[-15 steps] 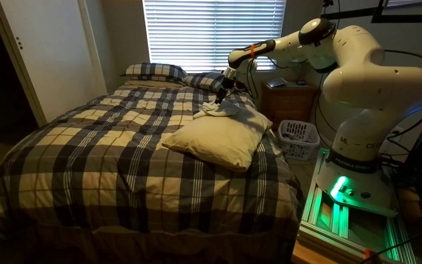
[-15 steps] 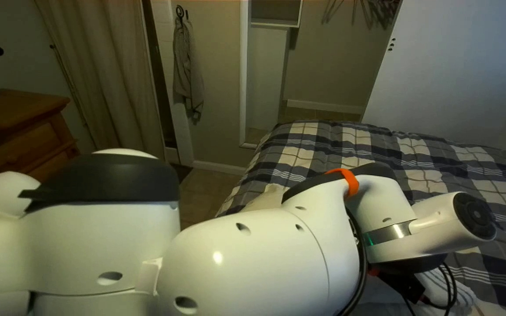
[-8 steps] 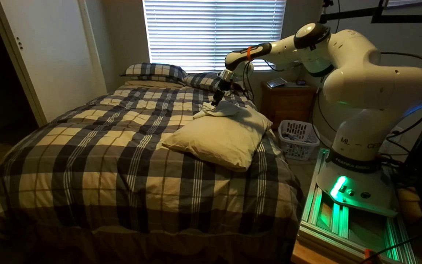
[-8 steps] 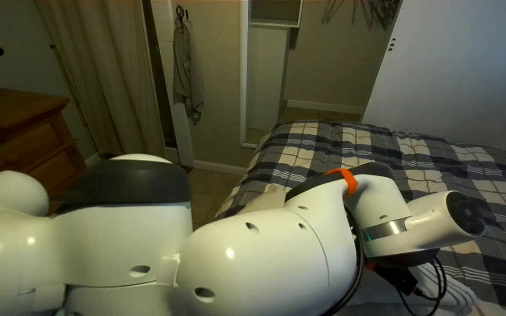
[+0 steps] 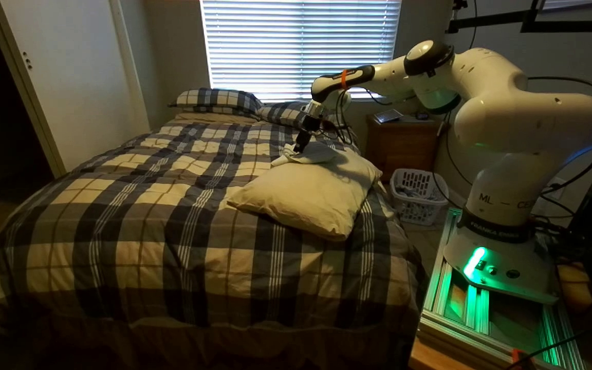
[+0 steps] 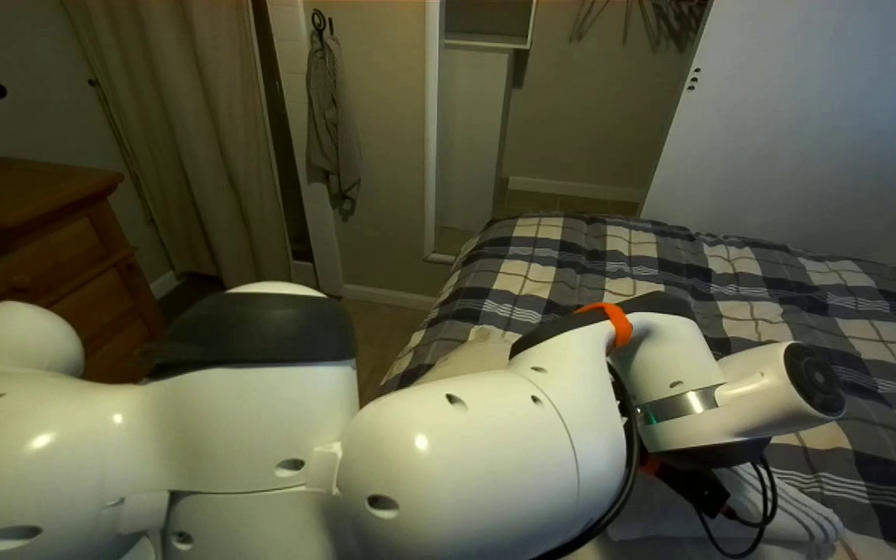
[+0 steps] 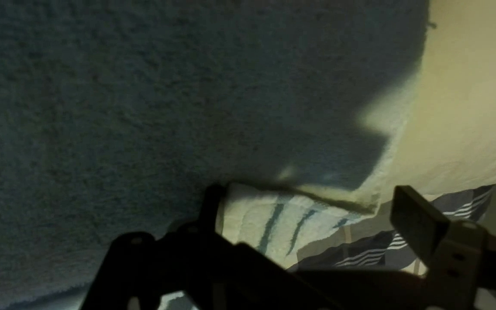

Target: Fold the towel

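Lying on a cream pillow (image 5: 301, 198) upon the plaid comforter (image 5: 142, 236), the pale towel (image 5: 317, 153) is visible in both exterior views, although the robot arm (image 6: 479, 467) covers a part of it in an exterior view. Only the wrist view shows clearly the gripper (image 7: 308, 191): its fingers (image 7: 418, 217) are released and stand wide apart, with a dark-striped portion of the towel between them. Whether they touch it, one cannot tell. A white laundry basket (image 5: 419, 203) near a wooden nightstand (image 5: 404, 149) appears in an exterior view only, likewise a hanging cloth (image 6: 331, 117).
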`<state>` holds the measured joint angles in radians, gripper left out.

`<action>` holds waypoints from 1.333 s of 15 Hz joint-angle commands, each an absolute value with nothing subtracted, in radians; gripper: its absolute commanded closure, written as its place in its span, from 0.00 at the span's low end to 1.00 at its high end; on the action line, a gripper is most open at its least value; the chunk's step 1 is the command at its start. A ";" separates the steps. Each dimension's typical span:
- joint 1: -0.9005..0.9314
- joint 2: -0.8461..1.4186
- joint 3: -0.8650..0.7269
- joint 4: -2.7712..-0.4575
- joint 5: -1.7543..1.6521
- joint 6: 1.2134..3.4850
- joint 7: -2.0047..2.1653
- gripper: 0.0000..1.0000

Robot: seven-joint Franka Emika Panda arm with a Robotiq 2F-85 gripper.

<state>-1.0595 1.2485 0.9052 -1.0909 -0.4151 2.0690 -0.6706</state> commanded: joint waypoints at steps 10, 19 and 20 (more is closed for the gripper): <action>-0.993 1.272 0.877 -0.992 -0.437 2.057 -0.652 0.00; -0.979 1.292 0.875 -0.954 -0.395 2.011 -0.672 0.00; -0.976 1.294 0.878 -0.950 -0.390 2.008 -0.672 0.00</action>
